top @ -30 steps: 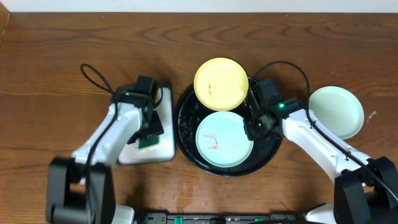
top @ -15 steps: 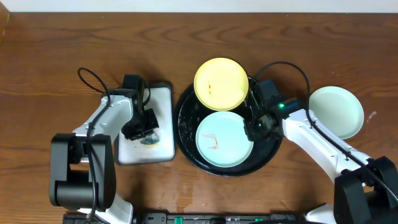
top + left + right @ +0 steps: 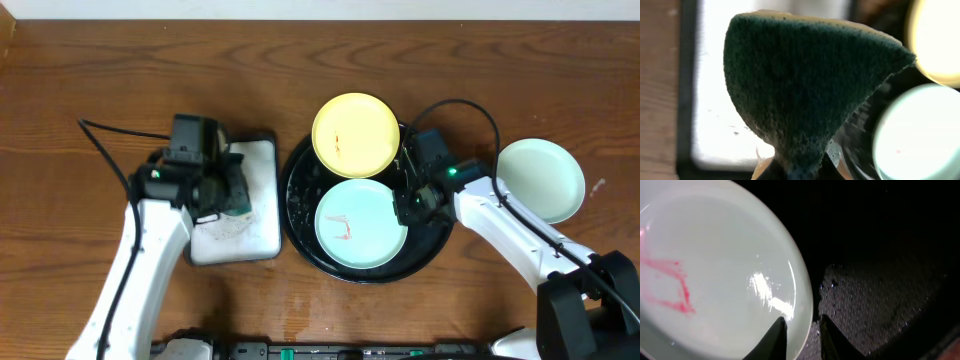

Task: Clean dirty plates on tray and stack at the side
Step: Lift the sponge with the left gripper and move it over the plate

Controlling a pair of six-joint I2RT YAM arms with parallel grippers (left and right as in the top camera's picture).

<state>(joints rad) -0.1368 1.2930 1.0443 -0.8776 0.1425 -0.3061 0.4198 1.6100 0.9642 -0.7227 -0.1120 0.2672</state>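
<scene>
A black tray (image 3: 298, 200) holds a pale yellow plate (image 3: 356, 135) at the back and a mint green plate (image 3: 360, 225) with red smears at the front. A second mint plate (image 3: 541, 180) lies on the bare wood to the right. My left gripper (image 3: 232, 195) hangs over the white tray (image 3: 255, 240), shut on a dark green sponge (image 3: 810, 85) that fills the left wrist view. My right gripper (image 3: 801, 325) stands narrowly open astride the right rim of the smeared plate (image 3: 715, 270), one finger over the plate and one over the tray floor (image 3: 880, 255).
The white rectangular tray with a black rim sits just left of the black tray. Water drops speckle the black tray's floor. Cables arc behind both arms. Bare wood lies at the far left and at the back.
My left gripper has shut on the sponge and lifted it off the white tray, the arm rising nearly straight up. The right gripper's fingers have narrowed around the plate rim.
</scene>
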